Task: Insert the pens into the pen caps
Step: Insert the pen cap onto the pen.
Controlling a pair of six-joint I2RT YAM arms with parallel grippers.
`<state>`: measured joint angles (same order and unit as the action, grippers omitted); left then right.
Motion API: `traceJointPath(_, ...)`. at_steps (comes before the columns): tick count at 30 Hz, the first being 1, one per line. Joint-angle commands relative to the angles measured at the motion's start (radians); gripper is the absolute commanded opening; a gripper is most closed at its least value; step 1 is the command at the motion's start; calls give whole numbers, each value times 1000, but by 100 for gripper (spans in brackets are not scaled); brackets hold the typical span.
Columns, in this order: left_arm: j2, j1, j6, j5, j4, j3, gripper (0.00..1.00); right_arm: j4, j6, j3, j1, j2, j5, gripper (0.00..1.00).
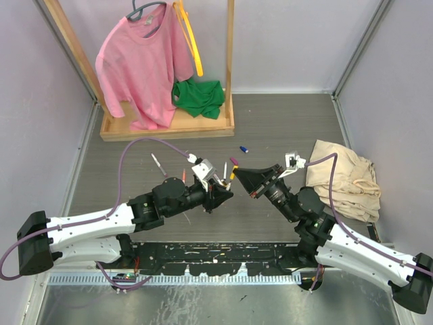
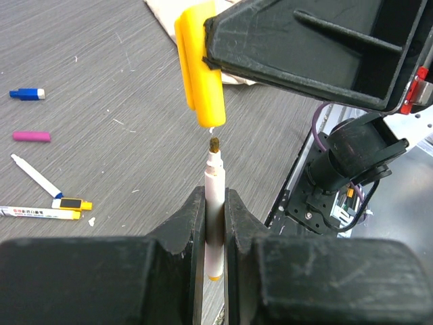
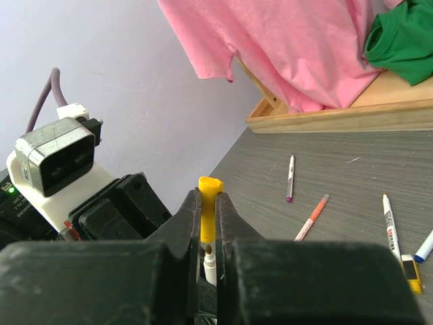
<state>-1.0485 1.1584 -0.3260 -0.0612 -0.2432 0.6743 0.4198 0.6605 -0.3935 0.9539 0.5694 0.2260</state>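
My left gripper [image 2: 215,198] is shut on a white pen [image 2: 215,177] with a yellow end, its brownish tip pointing up. My right gripper [image 3: 210,203] is shut on a yellow pen cap [image 3: 210,203], also seen in the left wrist view [image 2: 201,74]. The cap's open end sits just above the pen tip, in line with it, with a small gap. In the top view the two grippers [image 1: 222,191] [image 1: 243,175] meet at mid-table. Loose on the table lie a blue cap [image 2: 27,93], a magenta cap [image 2: 31,136], a blue-tipped pen [image 2: 35,176], a yellow-marked pen [image 2: 40,213], a magenta-tipped pen [image 3: 290,177] and an orange pen [image 3: 312,218].
A wooden rack [image 1: 169,125] at the back holds a pink shirt [image 1: 145,61], a green cloth [image 1: 198,97] and a yellow strap [image 1: 191,37]. A beige cloth [image 1: 345,176] lies at the right. Grey walls close in both sides.
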Motion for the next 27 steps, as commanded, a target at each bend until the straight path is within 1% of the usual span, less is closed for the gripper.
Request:
traceJointPath(1, 22, -2, -1, -18, -78, 19, 0, 57, 8, -4, 5, -5, -39, 0)
traceJointPath(18, 22, -2, -1, -19, -80, 18, 0, 44, 7, 17, 5, 4, -38, 0)
traceJointPath(27, 24, -2, -1, -20, -80, 16, 0, 45, 6, 27, 5, 15, -72, 0)
